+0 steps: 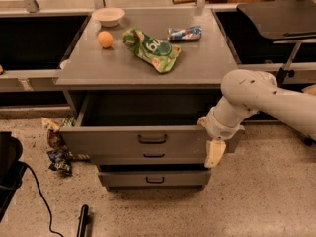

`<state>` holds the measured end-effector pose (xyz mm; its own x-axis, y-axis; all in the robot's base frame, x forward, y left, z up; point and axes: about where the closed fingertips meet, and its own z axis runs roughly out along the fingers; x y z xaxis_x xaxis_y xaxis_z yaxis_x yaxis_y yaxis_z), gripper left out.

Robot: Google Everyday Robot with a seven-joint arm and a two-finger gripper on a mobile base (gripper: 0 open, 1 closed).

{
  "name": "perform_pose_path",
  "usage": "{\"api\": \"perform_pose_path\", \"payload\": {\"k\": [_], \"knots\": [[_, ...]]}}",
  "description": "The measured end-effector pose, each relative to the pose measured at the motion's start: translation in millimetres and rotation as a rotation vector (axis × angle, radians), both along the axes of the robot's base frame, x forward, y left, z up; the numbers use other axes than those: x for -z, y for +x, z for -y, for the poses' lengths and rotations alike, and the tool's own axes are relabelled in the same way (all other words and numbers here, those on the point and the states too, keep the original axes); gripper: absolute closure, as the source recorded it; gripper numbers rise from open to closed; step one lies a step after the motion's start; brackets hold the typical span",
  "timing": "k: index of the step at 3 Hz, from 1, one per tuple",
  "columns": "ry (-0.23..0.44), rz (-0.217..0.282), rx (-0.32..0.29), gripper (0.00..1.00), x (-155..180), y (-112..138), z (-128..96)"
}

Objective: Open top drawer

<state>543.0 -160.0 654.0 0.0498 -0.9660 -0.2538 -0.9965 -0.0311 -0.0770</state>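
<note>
The top drawer (108, 141) of the grey cabinet stands pulled out, its inside dark and seemingly empty. Its wide flat front carries a small dark loop handle (152, 138) at the centre. My gripper (215, 153) hangs at the right end of that drawer front, pointing down, level with the front's lower edge. The white arm (252, 95) reaches in from the right and covers the drawer's right corner. The gripper holds nothing that I can see.
Two shorter drawers (155, 179) sit shut below. The cabinet top (197, 63) holds a bowl (108, 16), an orange (104, 39), a green chip bag (150, 49) and a can (185, 33). Wrappers (57, 149) and a cable (39, 196) lie on the floor at left.
</note>
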Motion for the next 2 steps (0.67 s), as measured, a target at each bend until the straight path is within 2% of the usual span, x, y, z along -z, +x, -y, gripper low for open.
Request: {"api": "perform_pose_path", "payload": {"k": [1, 2], "knots": [[-0.005, -0.009, 0.007, 0.43, -1, -14, 0], [-0.008, 0.002, 0.007, 0.66, -9, -27, -1]]}}
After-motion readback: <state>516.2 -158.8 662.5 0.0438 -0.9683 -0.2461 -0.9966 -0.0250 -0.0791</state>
